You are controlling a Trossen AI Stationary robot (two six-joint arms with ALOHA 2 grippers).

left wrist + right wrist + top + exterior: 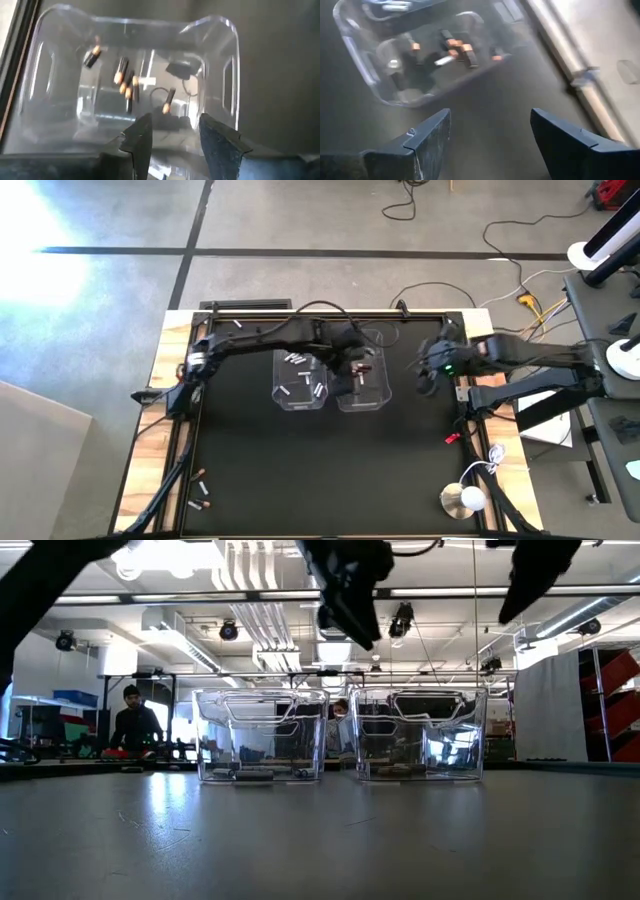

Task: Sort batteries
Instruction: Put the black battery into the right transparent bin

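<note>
Below the open left tool [172,137], dark batteries [125,80] lie inside the bin [220,35].

No readable text, labels, brands or numbers on anything.

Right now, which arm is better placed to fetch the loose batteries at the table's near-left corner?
Left. Its claw hangs open and empty over the right bin, while the batteries lie on its side. The right claw hovers to the right of both bins.
</note>
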